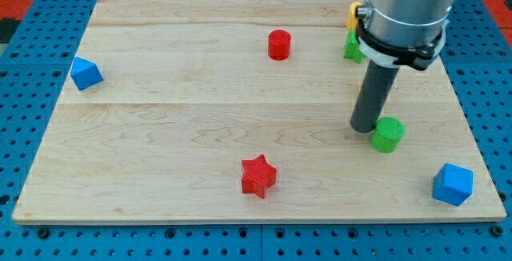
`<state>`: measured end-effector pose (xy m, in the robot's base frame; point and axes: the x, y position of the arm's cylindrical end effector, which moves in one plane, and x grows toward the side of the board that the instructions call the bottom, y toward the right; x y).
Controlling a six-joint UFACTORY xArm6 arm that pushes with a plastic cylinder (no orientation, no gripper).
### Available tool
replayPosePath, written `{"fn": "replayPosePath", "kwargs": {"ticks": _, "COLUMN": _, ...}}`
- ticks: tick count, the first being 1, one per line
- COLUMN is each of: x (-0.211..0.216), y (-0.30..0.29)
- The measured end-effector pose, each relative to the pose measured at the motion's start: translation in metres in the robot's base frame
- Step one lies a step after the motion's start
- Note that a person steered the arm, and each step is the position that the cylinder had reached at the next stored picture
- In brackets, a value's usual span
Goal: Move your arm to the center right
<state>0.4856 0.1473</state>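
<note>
Nearest to the camera lies the blue cube (453, 184), close to the bottom right corner of the wooden board (200, 133). A little further in, near the bottom edge and about the middle of it, lies the red star (258, 175). A blue triangular block sits at the left edge, just inside it. The red cylinder (278, 44) stands near the top edge, around its middle. At the top right, partly hidden behind our arm, we see a green block (353, 47) and a small piece of a yellow block (353, 14); their shapes we cannot tell.

Our tip (366, 126) rests on the board in the right part, roughly halfway between the top and the bottom edge. It is just beside the green cylinder (388, 134), which stands on its right side; whether they touch or not we cannot say. We carry no jaws at all, only the straight rod, so there is nothing to spread or to press together.

The task has no block of its own: the thing to move is the arm itself. We judge that this step is almost done. The next move, if any, calls for a short slide toward the right edge, and the green cylinder stands in this way, so it may be pushed along.
</note>
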Motion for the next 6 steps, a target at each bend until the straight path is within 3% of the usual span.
{"fn": "replayPosePath", "kwargs": {"ticks": 2, "x": -0.018, "y": 0.030}}
{"fn": "replayPosePath", "kwargs": {"ticks": 3, "x": -0.052, "y": 0.054}}
{"fn": "replayPosePath", "kwargs": {"ticks": 5, "x": -0.093, "y": 0.139}}
{"fn": "replayPosePath", "kwargs": {"ticks": 6, "x": -0.093, "y": 0.127}}
